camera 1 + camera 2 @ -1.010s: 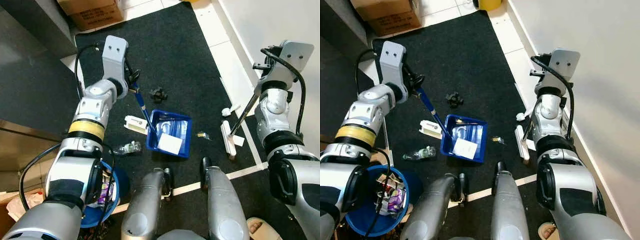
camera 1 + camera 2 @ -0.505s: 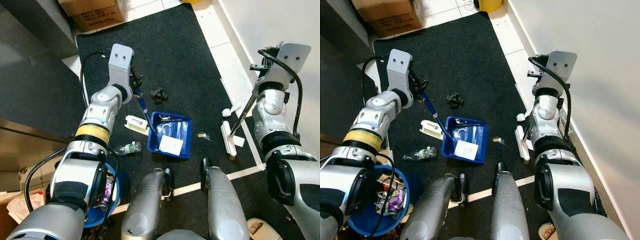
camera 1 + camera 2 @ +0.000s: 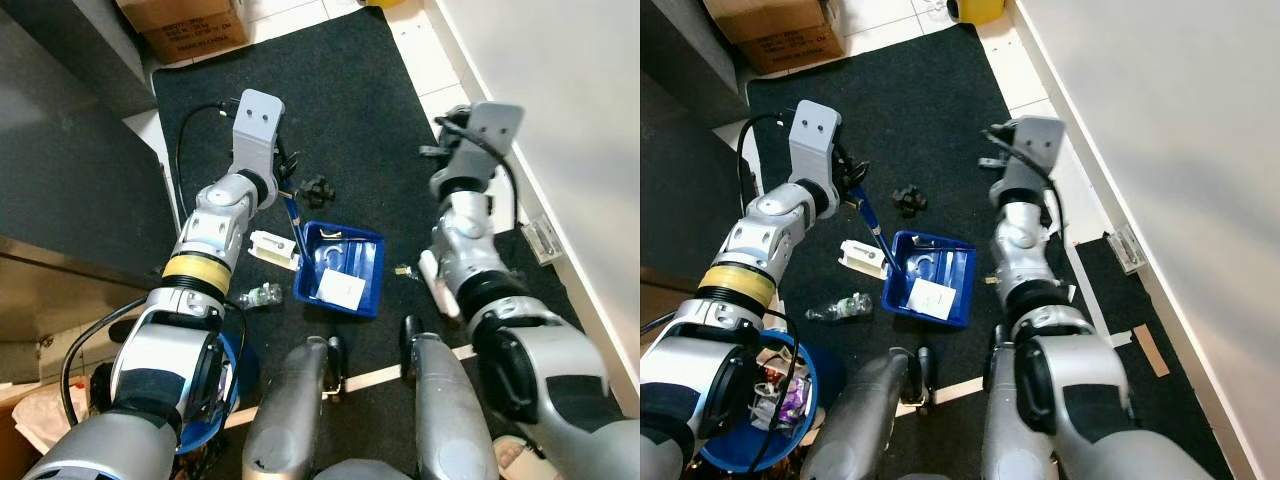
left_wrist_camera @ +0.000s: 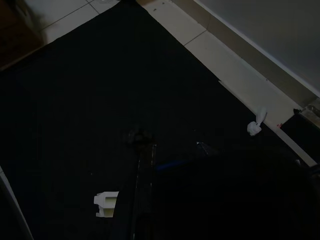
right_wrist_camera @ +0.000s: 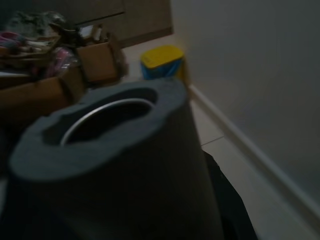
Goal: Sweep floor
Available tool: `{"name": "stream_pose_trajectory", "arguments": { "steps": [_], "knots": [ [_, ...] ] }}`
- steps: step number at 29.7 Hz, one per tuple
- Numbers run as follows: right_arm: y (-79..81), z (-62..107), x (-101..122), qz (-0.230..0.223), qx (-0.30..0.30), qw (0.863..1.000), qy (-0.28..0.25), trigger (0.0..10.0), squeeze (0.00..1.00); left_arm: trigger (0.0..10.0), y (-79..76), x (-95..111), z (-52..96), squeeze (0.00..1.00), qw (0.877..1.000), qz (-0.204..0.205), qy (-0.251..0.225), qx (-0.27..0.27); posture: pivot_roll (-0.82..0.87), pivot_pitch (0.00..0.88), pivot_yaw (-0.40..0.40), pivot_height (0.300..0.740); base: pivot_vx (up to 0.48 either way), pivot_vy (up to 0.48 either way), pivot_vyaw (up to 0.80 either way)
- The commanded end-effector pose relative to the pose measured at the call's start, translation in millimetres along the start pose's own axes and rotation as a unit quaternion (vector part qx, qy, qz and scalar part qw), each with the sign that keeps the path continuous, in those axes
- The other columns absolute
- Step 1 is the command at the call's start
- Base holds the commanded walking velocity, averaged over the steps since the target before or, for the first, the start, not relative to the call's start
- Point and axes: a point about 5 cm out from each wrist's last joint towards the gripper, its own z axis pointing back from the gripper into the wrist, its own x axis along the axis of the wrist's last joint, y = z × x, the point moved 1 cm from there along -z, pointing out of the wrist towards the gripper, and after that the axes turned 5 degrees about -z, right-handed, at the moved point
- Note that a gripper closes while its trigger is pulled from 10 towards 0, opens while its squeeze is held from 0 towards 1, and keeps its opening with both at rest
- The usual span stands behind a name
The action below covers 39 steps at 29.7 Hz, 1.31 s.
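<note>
A blue dustpan (image 3: 345, 258) lies on the black carpet (image 3: 350, 110) with a white paper (image 3: 340, 288) in it. My left gripper (image 3: 283, 190) is shut on its blue handle (image 3: 297, 230), just beyond the pan's left corner. My right gripper (image 3: 458, 190) is to the right of the pan, shut on the grey foam broom handle (image 5: 115, 165). The white broom head (image 3: 431, 272) peeks out by my right forearm. Loose on the carpet are a black clump (image 3: 316, 187), a white block (image 3: 270, 246), a clear plastic bottle and a small scrap (image 3: 404, 270).
A blue bin (image 3: 735, 440) with trash stands at my lower left. Dark cabinets (image 3: 70, 170) line the left, a white wall (image 3: 570, 120) the right. Cardboard box (image 3: 190, 25) and yellow container (image 3: 975, 8) sit past the carpet's far edge. My legs (image 3: 300, 410) are below the pan.
My right arm has swung left with the broom, bringing the head closer to the dustpan. My left gripper has shifted slightly right along the pan's handle.
</note>
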Motion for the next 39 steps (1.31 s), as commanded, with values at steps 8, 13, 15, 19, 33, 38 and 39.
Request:
{"name": "stream_pose_trajectory", "arguments": {
  "steps": [8,13,15,19,33,38,39],
  "knots": [
    [2.2,-1.5,-5.1,-0.176,-0.051,0.983,0.03,10.0,0.0,10.0,-10.3,-25.6,3.1,0.0,0.999,0.019,0.044,-0.014,0.04,0.312,0.096,0.74,0.0,0.0,0.0],
    [-18.9,-13.1,23.3,-0.179,-0.059,0.982,-0.03,10.0,0.0,10.0,-11.2,-25.3,3.1,0.0,0.999,0.021,0.043,-0.014,0.03,0.308,0.094,0.74,0.0,0.0,0.0],
    [-28.0,-17.2,36.8,-0.178,-0.061,0.981,-0.057,10.0,0.0,10.0,-11.2,-25.2,2.8,0.0,0.999,0.021,0.043,-0.014,0.02,0.306,0.096,0.74,0.0,0.0,0.0],
    [-42.5,-21.8,59.1,-0.146,-0.055,0.983,-0.1,10.0,0.0,10.0,-11.5,-24.2,1.8,0.0,0.999,0.021,0.043,-0.014,0.02,0.3,0.099,0.74,0.0,0.0,0.0],
    [-91.3,-17.7,119.3,-0.033,-0.056,0.977,-0.202,10.0,0.0,10.0,-8.1,-22.0,0.4,0.0,0.999,0.021,0.038,-0.009,-0.01,0.262,0.095,0.74,0.0,0.0,0.0],
    [-102.5,-13.6,124.5,-0.001,-0.06,0.977,-0.202,10.0,0.0,10.0,-2.3,-17.3,1.0,0.0,0.999,0.03,0.028,-0.001,-0.02,0.24,0.092,0.74,0.0,0.0,0.0],
    [-107.9,-9.3,120.5,0.012,-0.062,0.98,-0.189,10.0,0.0,10.0,6.3,-10.1,3.0,0.0,0.999,0.044,0.012,0.01,-0.03,0.222,0.09,0.74,0.0,0.0,0.0]
  ]
}}
